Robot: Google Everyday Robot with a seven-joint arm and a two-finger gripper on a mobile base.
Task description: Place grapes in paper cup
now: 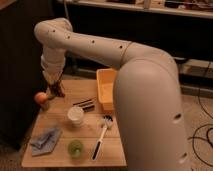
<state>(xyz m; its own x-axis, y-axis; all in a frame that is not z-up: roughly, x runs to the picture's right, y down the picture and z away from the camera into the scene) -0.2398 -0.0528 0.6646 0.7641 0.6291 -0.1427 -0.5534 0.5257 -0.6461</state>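
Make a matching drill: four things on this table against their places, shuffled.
1 paper cup
2 orange fruit
3 yellow bin
4 blue cloth

A back right of the table
B front left corner
C left edge, beside the end effector, which hangs over the back left
D middle

Pairs: 1-D, 2-C, 3-A, 4-B

The arm (127, 62) is bulky, smooth, off-white, dotted with small dark holes; its dark hand (56, 89) hangs over the worktop (112, 147).
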